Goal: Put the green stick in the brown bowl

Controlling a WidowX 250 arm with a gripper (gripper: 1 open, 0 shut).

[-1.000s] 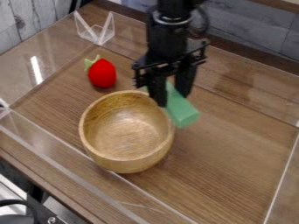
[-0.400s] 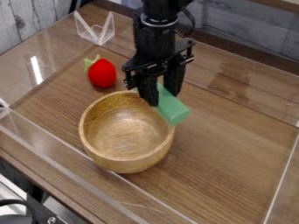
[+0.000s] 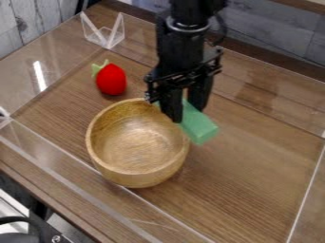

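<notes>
The green stick hangs tilted from my gripper, which is shut on its upper end. Its lower end reaches down just past the right rim of the brown bowl. That bowl is round, light wood with visible grain, and nothing lies inside it. The gripper points straight down, above and slightly right of the bowl's far-right rim.
A red strawberry toy lies on the wooden tabletop to the left of the gripper, behind the bowl. A clear plastic wall rings the work area, with a clear stand at the back left.
The gripper with the green stick swung left toward the bowl, then came back to the right; it stands close to where it was a second ago.
</notes>
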